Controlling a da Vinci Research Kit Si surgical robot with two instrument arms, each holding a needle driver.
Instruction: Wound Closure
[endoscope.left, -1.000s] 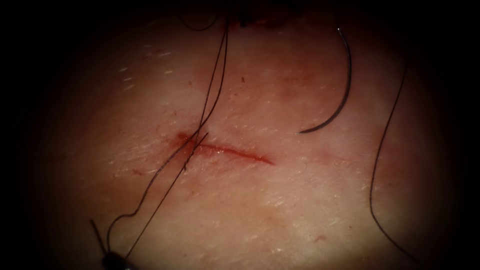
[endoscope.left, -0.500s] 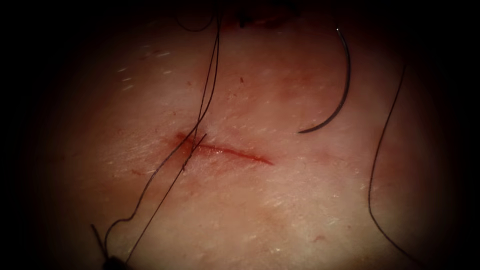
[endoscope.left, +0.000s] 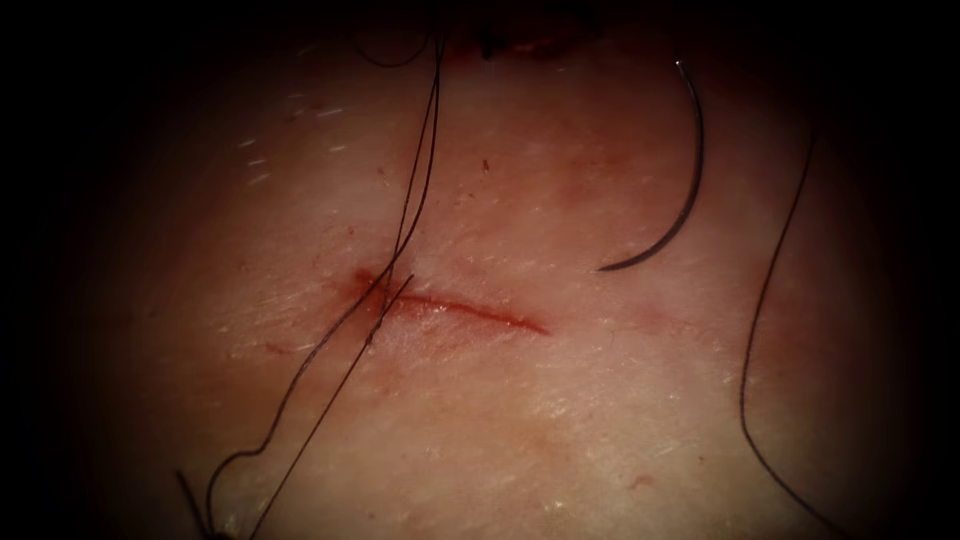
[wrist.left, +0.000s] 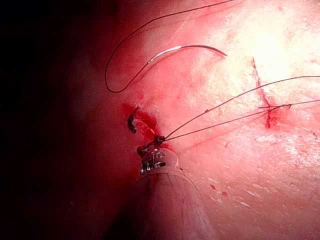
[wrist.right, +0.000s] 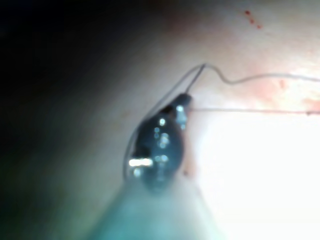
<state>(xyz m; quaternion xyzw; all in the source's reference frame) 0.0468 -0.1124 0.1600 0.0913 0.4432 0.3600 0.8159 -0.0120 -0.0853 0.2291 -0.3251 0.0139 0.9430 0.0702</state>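
We see the tissue (endoscope.left: 560, 420) spread wide under the endoscope, with the cut (endoscope.left: 470, 310) running short and slanted across its middle. The left arm's claw (wrist.left: 152, 145) is clamped on two strands of thread (endoscope.left: 420, 170) that lead from it to the cut's left end. The right arm's claw (wrist.right: 182, 102) grips thread too, one strand straight and one wavy beside it. The needle (endoscope.left: 685, 190) lies loose on the tissue above and to the right of the cut. It is not in the tissue, and neither claw holds it.

We judge that the strands crossing at the cut's left end want even, gentle tension from both claws, in line with the strands, so the edges meet without the thread sawing the skin.

The surface looks moist and soft with fine pale hairs, and red fluid (wrist.left: 145, 120) sits near the left claw. The needle and a loose run of thread lie well apart from the held strands, so we have room to work.
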